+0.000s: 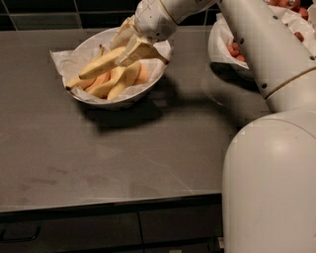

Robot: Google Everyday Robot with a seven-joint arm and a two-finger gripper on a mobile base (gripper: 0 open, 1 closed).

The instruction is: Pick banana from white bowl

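1. At the far left, crinkled paper (58,58) spills over the edge of the white bowl (118,101). It probably serves as a liner that keeps the fruit off the bare dish.
2. The white bowl sits on the left half of the tabletop, towards the back edge. Its bananas are heaped side by side, all slanting up to the right, so their upper ends face the arm.
3. The banana (98,80) being picked is, I judge, the long, bright one. It is held in the gripper and being lifted above the others. It may still brush its neighbours as it is lifted.
4. The gripper (123,49) hangs over the bowl's upper right part, tilted down and to the left. It is above the other bananas. It is clamped on a banana. That slant matches the lie of the bananas, which suits its grasp on one of them.
5. Further right, a second bowl (217,47) holding strawberries (234,49) stands well apart from the first and is partly hidden by the arm (266,54).
6. The robot body (271,183) fills the lower right.
7. The tabletop (98,158) is a dark grey, matt slab with faint scuffs, and it carries the shadows of the bowl and the arm.
8. Behind it runs a dark tiled wall (49,12). Below the front edge are dark drawer fronts (98,232).
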